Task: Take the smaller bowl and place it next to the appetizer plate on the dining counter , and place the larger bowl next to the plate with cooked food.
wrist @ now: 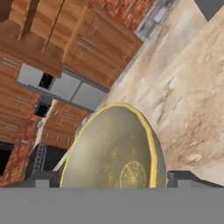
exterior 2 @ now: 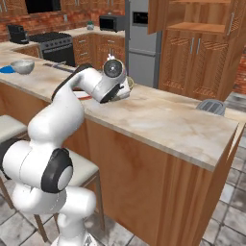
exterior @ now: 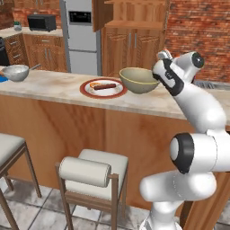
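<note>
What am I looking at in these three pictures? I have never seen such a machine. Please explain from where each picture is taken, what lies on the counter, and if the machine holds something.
This is a rendered kitchen with a white robot arm on a drivable base. Two pictures come from cameras on that base, behind the arm on its left and right. The third looks along the gripper itself. On the dining counter stand the larger bowl, olive-tan, beside the plate with cooked food. Far left are the smaller bowl, grey, and the blue appetizer plate. In the hand view the jaws stand wide on either side of the larger bowl, which sits on the counter; nothing seems held.
</note>
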